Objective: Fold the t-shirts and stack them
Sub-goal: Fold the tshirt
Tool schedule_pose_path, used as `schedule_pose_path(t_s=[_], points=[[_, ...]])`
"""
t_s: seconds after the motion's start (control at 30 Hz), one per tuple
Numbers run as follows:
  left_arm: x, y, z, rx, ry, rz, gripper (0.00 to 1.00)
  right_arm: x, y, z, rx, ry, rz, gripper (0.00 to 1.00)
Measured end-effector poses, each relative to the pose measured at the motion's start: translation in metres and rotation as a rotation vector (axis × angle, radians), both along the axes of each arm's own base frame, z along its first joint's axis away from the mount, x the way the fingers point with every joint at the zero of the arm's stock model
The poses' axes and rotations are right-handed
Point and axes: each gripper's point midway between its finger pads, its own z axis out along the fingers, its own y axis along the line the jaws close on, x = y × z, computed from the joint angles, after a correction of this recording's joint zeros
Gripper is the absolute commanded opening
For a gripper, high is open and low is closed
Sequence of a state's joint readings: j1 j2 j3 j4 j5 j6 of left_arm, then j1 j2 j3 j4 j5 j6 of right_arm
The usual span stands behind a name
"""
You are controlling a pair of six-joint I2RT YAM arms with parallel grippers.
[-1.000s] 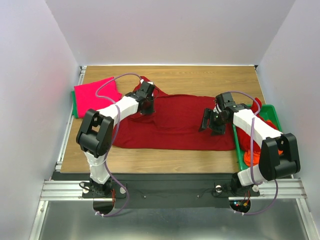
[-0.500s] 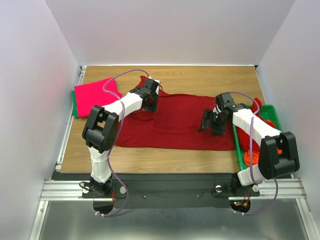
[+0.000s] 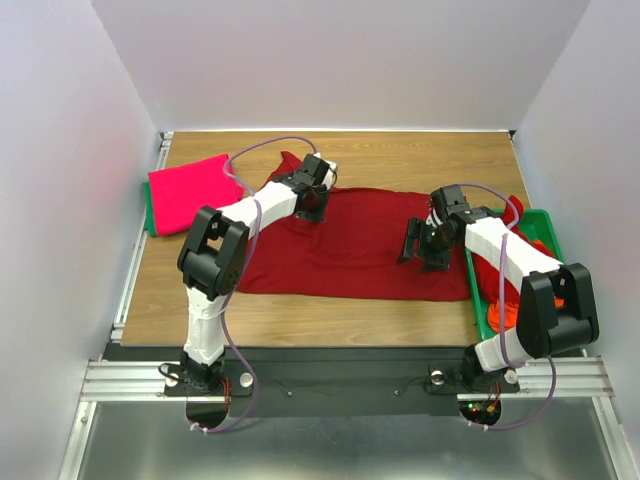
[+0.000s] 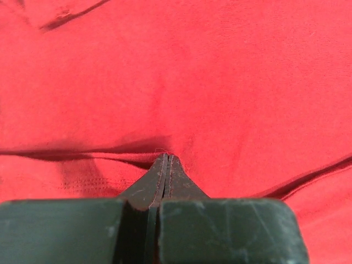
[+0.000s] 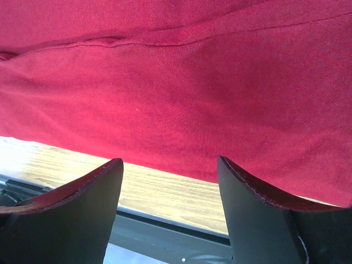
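Observation:
A dark red t-shirt (image 3: 360, 245) lies spread across the middle of the wooden table. My left gripper (image 3: 312, 203) is at its far left part, jaws pressed together on a fold of the dark red fabric (image 4: 220, 82), with the tips (image 4: 166, 158) pinching the cloth. My right gripper (image 3: 420, 250) hovers over the shirt's right part, open and empty (image 5: 170, 165), above the shirt's near hem (image 5: 192, 82). A folded bright pink t-shirt (image 3: 190, 190) lies at the far left.
The pink shirt rests on a folded green t-shirt at the left edge. A green tray (image 3: 545, 225) at the right edge holds crumpled red and orange shirts (image 3: 505, 310). Bare wood (image 5: 165, 192) shows near the front edge.
My left gripper has moved right along the shirt's far edge, dragging the cloth; the shirt's left side has shifted right. The right arm has stayed still.

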State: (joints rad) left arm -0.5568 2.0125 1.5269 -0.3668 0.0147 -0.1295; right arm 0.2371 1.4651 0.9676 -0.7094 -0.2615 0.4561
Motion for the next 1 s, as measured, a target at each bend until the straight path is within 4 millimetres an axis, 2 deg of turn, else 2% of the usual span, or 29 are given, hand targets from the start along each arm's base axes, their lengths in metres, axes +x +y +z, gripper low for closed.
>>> schedule_pose_path(t_s=[0.03,0.07,0.1,0.13,0.23,0.27,0.37,0.5,0.6,0.73,0.8,0.9,1.0], points=[[0.001,-0.001,-0.001,0.003,0.002,-0.004,0.14,0.000,0.000,0.000,0.000,0.000,0.000,0.75],[0.001,-0.003,-0.003,0.008,0.004,-0.010,0.29,0.000,0.000,0.000,0.000,0.000,0.000,0.75],[0.002,-0.003,-0.004,0.014,0.005,-0.017,0.38,0.000,0.000,0.000,0.000,0.000,0.000,0.75],[0.002,-0.004,-0.005,0.015,0.007,-0.018,0.54,0.000,0.000,0.000,0.000,0.001,0.000,0.75],[0.004,-0.003,-0.003,0.024,0.002,-0.015,0.68,0.000,0.000,0.000,0.000,0.002,0.000,0.75],[0.006,-0.002,-0.002,0.029,-0.003,-0.006,0.76,0.000,0.000,0.000,0.000,0.002,0.000,0.75],[0.011,0.000,0.004,0.038,-0.021,0.017,0.89,0.000,0.000,0.000,-0.002,0.002,0.000,0.75],[0.016,0.002,0.013,0.036,-0.043,0.064,0.95,0.004,-0.001,0.005,-0.010,-0.014,0.004,0.75],[0.014,0.005,0.032,0.006,-0.071,0.107,0.97,0.015,-0.001,0.014,-0.019,-0.047,0.009,0.75],[-0.001,0.013,0.060,-0.065,-0.119,0.156,0.98,0.035,-0.001,0.018,-0.044,-0.078,0.024,0.75],[-0.015,0.019,0.065,-0.111,-0.132,0.182,0.99,0.047,-0.003,0.013,-0.072,-0.077,0.036,0.75],[-0.032,0.023,0.052,-0.144,-0.101,0.200,0.98,0.059,-0.007,0.000,-0.116,-0.064,0.049,0.75],[-0.049,0.026,0.019,-0.157,-0.035,0.223,0.98,0.064,-0.011,-0.012,-0.151,-0.044,0.062,0.75]])
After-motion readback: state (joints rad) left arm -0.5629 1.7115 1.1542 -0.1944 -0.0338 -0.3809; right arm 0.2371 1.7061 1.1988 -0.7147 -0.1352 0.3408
